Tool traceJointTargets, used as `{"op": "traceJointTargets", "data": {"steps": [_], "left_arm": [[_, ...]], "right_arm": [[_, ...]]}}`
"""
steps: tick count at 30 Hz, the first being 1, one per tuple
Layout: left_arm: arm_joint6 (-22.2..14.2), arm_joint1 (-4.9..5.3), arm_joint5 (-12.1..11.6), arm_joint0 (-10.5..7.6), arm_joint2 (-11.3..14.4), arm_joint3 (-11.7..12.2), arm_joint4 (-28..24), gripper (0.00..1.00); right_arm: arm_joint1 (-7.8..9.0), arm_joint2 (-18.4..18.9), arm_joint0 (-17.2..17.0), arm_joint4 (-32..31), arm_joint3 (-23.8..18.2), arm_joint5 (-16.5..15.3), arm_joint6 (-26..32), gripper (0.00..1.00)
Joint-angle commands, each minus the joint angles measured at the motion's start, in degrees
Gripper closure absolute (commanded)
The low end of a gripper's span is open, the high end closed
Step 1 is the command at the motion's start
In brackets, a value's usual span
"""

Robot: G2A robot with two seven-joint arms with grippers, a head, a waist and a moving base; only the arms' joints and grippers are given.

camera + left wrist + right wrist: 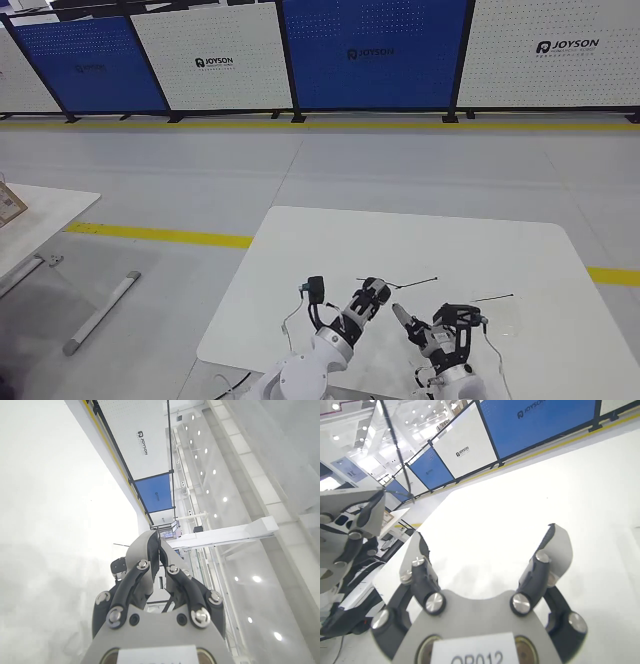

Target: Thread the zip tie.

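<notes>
At lower centre of the top view: left pincer (158, 536) clamped on the zip tie (397, 446), right pincer (486, 531) spread wide, empty.
The tie's free length crosses the upper left of the right wrist view, above the white surface (450, 240). To thread well, the open pincer should probably take the loose tail near its end and steer it squarely into the head.

The left gripper (375, 292) hangs over the table (400, 235) near its middle, with the right gripper (408, 322) just beside it, nearer the table's right. The zip tie (415, 283) sits crosswise in the left gripper, above the table's middle. A second zip tie (495, 297) lies on the table's right part. The fence (380, 55) stands well behind the table, and a side table (40, 215) stands off its left.
</notes>
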Motion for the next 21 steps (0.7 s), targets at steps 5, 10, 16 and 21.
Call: {"op": "traceJointTargets", "data": {"steps": [5,10,16,21], "left_arm": [[0.0,-0.01,0.1,-0.04,0.0,0.0,-0.1,1.00],[-0.1,-0.11,-0.3,-0.25,0.2,0.5,-0.3,1.00],[-0.1,-0.37,-0.7,-0.60,0.3,0.8,-2.0,1.00],[-0.2,-0.40,-1.0,-0.34,0.2,1.0,-1.7,1.00]], "right_arm": [[-0.09,-0.2,0.4,0.1,0.5,0.1,-0.4,0.00],[-0.29,0.2,0.9,3.5,1.4,-1.8,-0.8,0.00],[-0.67,-0.6,2.5,4.7,3.2,-2.8,-0.7,0.21],[-0.92,-1.6,3.3,3.8,3.5,-2.3,0.1,0.56]]}}
